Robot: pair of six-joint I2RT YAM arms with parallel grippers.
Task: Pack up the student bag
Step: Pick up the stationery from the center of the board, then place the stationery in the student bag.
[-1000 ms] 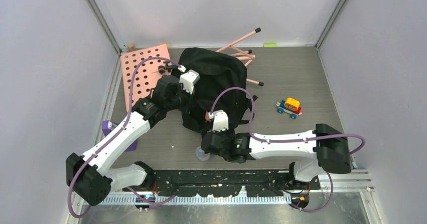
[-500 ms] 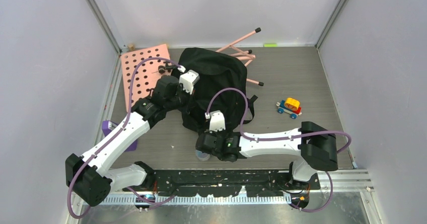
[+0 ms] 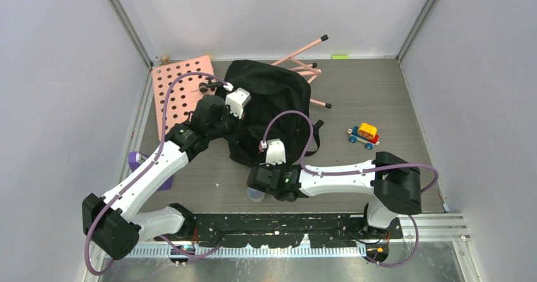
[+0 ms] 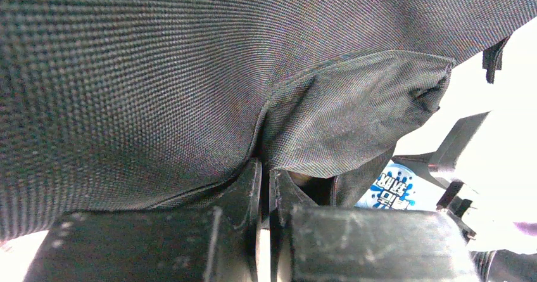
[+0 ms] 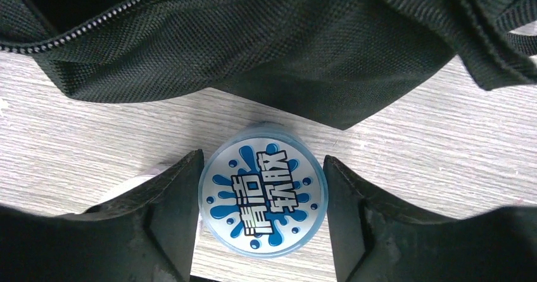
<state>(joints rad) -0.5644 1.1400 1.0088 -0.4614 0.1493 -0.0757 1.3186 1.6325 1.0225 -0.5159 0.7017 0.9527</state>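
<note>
Two arms reach over the surface [image 3: 392, 98] from its near edge. One stretches from the near left corner diagonally to the left flank of the student bag [image 3: 272, 95], and the left tool [image 4: 265, 187] is clenched on a fold of the bag's black cloth. The other arm lies low along the near edge, its forearm pointing left, and the right tool [image 5: 263, 161] points down over a small round blue tub [image 5: 261, 196] with a white printed lid. One finger stands at each side of the tub, right at its rim; I cannot tell if they already press it. The tub stands just in front of the near edge of the bag, not touching it. The bag lies in the middle of the surface, toward the far wall. Its long axis runs from far to near, with the rounded end far and a zipper [image 5: 95, 22] edge and straps [image 5: 481, 22] at the near end. A pink pegboard [image 3: 180, 95] lies just beside the bag on the left, and a pink stand [image 3: 304, 54] is behind it. The widest bare stretch is on the right, where only a toy car [image 3: 364, 135] sits, well apart from the bag. A purple block [image 3: 135, 161] is under the left arm.
</note>
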